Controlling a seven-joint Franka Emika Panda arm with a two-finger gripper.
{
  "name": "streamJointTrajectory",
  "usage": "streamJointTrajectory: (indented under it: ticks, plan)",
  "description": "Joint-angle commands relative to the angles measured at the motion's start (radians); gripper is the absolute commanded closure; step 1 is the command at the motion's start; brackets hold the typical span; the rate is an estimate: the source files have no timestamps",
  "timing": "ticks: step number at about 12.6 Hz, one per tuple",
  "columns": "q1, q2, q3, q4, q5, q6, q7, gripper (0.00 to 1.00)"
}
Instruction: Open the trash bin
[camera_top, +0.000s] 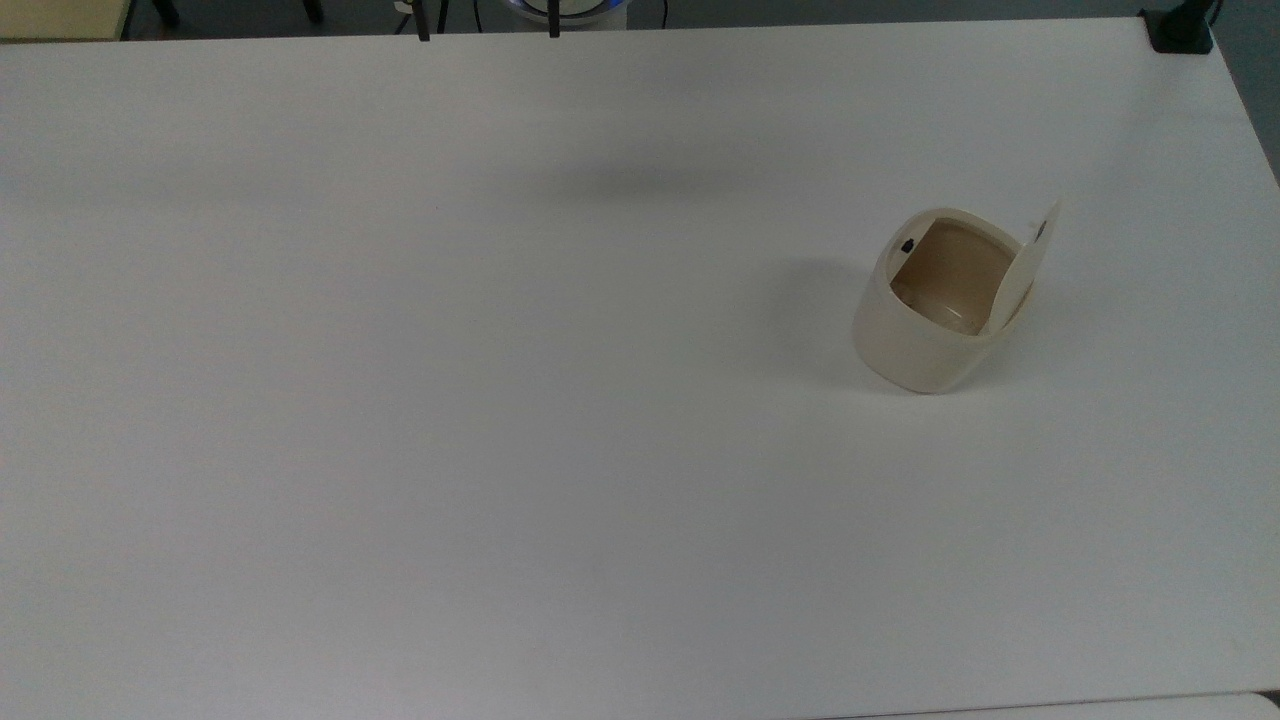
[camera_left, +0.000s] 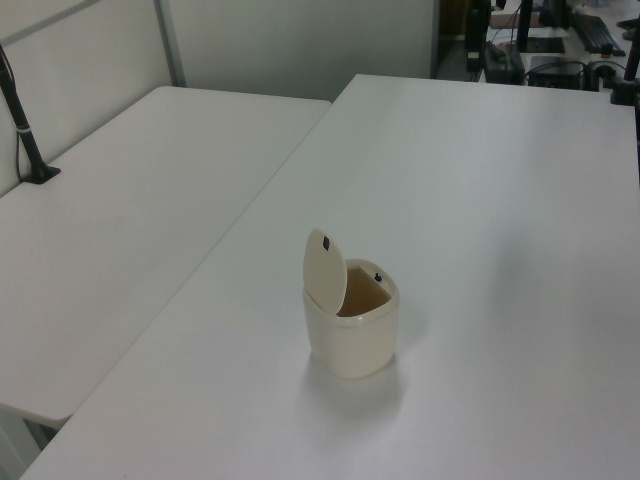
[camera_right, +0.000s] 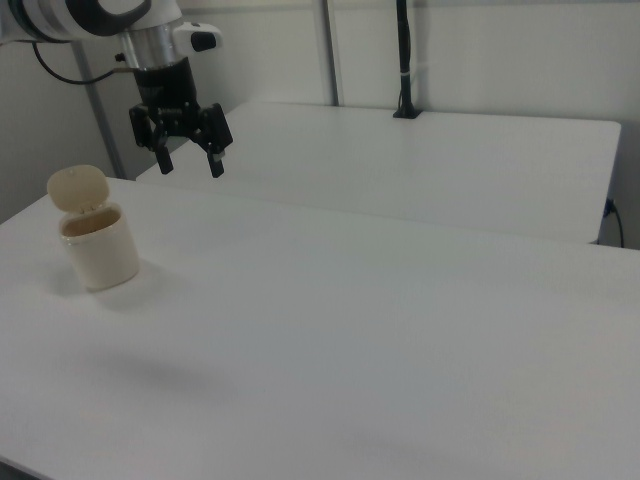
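Note:
The trash bin (camera_top: 925, 335) is a small cream-beige tub standing on the white table (camera_top: 500, 400), at the top view's right. Its lid (camera_top: 1022, 270) is swung up on the hinge, baring the tan inside, and a small black button (camera_top: 907, 245) sits at the rim. The left view has the trash bin (camera_left: 352, 330) mid-table with the lid (camera_left: 325, 270) upright; in the right view the trash bin (camera_right: 98, 250) stands at the left. My gripper (camera_right: 188, 160) hangs open and empty high above the table, well away from the bin. Its fingertips (camera_top: 553, 28) poke in at the top view's upper edge.
A second white table (camera_left: 130, 220) adjoins on the left view's left. Black clamp posts stand at a table corner (camera_top: 1180, 30) and on the far table (camera_right: 405, 60). Desks with computer gear (camera_left: 560, 50) lie beyond the far edge.

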Motion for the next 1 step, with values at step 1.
streamJointTrajectory:
  ticks: [1]
  plan:
    - [0.005, -0.024, -0.002, -0.022, -0.007, 0.006, 0.058, 0.00]
